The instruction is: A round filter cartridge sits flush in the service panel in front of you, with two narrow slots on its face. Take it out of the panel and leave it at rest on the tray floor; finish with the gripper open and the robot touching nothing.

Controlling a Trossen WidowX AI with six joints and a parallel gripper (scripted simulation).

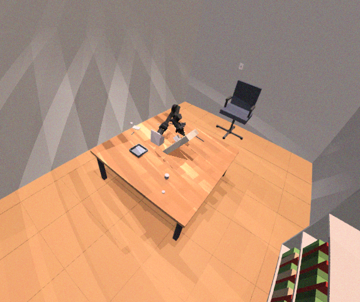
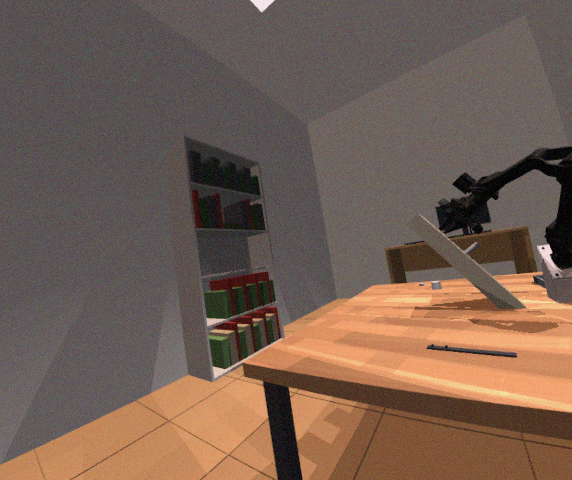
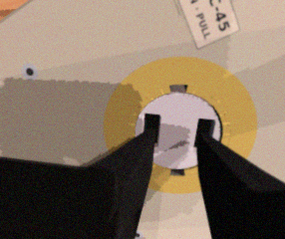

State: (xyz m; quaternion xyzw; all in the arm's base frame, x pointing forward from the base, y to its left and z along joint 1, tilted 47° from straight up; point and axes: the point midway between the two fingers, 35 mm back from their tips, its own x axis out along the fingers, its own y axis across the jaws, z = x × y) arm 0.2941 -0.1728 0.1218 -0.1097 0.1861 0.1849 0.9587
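Grey walls and a tiled floor surround our wooden table (image 1: 147, 168) (image 2: 353, 330), with an office chair (image 1: 245, 97) beyond one side and a bookshelf (image 1: 346, 253) (image 2: 196, 330) well apart from it. On the tabletop our service panel (image 1: 175, 146) (image 2: 462, 262) (image 3: 108, 45) leans at a slant, and our round filter cartridge (image 3: 179, 107) sits in it, pale-faced inside a yellow ring (image 3: 120, 124), near a printed label (image 3: 212, 22). Our arm (image 1: 174, 109) (image 2: 570, 206) reaches over to the panel, and our gripper (image 1: 182, 132) (image 2: 444, 227) (image 3: 175, 139) has its two fingers partly spread, grasping nothing; in the wrist view their tips overlap the cartridge's face at its two slots. We cannot tell whether they touch it or reach inside. The dark-rimmed tray (image 1: 134, 153) lies flat on the table, apart from the panel, so our cartridge is not on its floor.
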